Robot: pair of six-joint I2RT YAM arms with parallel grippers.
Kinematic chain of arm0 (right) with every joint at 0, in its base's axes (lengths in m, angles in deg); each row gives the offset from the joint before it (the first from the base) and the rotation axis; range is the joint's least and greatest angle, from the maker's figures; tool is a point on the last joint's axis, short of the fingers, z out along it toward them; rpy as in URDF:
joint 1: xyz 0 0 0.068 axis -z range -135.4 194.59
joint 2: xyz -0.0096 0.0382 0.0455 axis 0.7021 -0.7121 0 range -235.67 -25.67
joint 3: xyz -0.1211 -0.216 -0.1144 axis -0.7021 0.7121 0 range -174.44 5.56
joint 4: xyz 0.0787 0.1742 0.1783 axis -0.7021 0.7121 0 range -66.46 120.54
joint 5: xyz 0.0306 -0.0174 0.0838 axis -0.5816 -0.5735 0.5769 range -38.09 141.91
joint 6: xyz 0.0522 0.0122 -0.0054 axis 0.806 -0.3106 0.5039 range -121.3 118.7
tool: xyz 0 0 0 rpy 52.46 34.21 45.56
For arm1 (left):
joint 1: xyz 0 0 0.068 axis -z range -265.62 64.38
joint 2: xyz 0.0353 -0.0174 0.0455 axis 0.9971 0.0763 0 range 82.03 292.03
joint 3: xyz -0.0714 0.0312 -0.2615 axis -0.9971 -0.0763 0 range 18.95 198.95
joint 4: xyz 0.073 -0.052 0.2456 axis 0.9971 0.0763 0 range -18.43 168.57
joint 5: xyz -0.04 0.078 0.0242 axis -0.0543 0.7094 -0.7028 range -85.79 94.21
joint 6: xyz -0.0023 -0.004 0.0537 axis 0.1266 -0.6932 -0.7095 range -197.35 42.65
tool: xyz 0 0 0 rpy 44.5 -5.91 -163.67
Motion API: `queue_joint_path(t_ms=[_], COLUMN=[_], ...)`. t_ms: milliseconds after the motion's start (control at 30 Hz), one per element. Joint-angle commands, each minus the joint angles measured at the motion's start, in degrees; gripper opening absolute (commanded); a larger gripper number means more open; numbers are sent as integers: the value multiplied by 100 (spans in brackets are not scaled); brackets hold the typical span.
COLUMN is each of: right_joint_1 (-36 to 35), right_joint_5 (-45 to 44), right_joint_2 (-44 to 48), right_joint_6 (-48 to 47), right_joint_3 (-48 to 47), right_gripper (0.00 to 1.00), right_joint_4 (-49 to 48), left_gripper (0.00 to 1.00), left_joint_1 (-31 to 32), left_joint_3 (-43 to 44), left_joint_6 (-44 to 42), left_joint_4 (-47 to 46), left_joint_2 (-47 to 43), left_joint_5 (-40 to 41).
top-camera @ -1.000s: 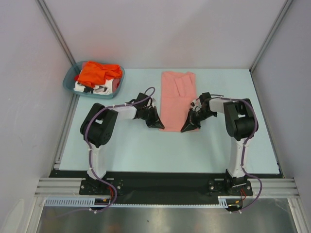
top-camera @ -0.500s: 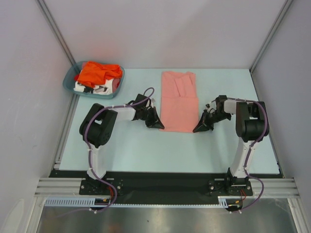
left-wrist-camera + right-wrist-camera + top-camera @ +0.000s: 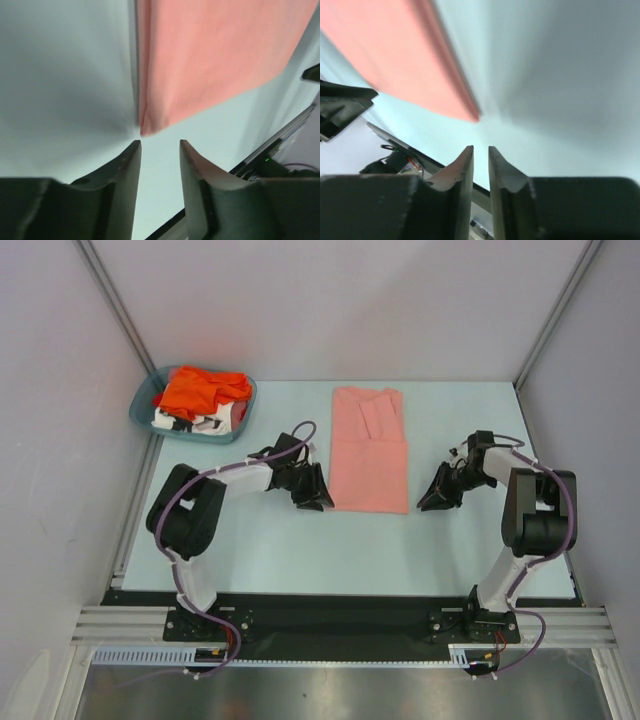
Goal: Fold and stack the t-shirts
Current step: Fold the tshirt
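Observation:
A salmon-pink t-shirt (image 3: pixel 368 450) lies folded in a long strip on the table's middle. My left gripper (image 3: pixel 318 502) sits just off its near left corner, open, with nothing between the fingers; in the left wrist view that corner (image 3: pixel 143 126) lies just ahead of the gripper (image 3: pixel 160 142). My right gripper (image 3: pixel 432 502) rests to the right of the shirt, apart from it, jaws narrowly open and empty (image 3: pixel 481 147), with the shirt's corner (image 3: pixel 470 114) ahead. An orange t-shirt (image 3: pixel 200 390) lies bunched on a white printed one (image 3: pixel 195 422) in the basket.
The teal basket (image 3: pixel 137 410) stands at the table's far left corner. Grey walls close in the left, back and right sides. A black rail (image 3: pixel 340 612) runs along the near edge by the arm bases.
Both grippers were shut at the pink shirt's near corners and have opened. The right gripper has moved right, off the shirt. The left elbow has swung left.

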Motion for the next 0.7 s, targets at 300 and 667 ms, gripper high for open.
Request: queue_joint_path(t_ms=[300,667], right_joint_1=[-320,-302], right_joint_5=[567,550], right_joint_2=[370,273], right_joint_6=[1303,1840], right_joint_3=[1002,1213], right_gripper=[51,46], right_joint_4=[-1735,-2316], left_gripper=[67,52], left_joint_1=[62,45], left_joint_3=[-42,-7], left_joint_6=[-80,1027], left_joint_4=[714,661], left_joint_2=[-668,63], left_joint_5=[393,551])
